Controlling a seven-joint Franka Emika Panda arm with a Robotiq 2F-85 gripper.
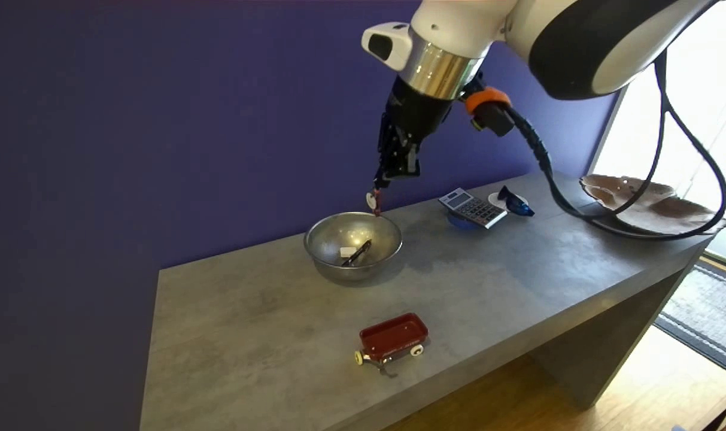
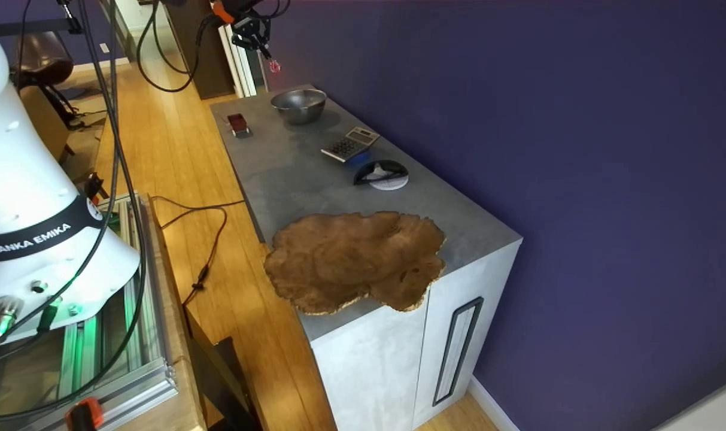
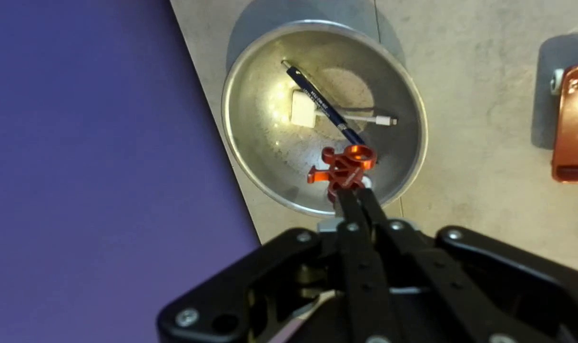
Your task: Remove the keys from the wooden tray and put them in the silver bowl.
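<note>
The gripper [image 3: 357,194] clutched one bunch of keys [image 3: 343,174] above one bowl [image 3: 255,119]: one pen [image 3: 321,102], one adapter [image 3: 303,109] inside! The arm [image 2: 33,200] read "FRANKA EMIKA".

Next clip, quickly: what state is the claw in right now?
Claw: closed, holding the keys by its fingertips, up above the silver bowl.

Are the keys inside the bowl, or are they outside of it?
Outside: the keys hang from the gripper; an exterior view shows a gap between them and the bowl.
</note>
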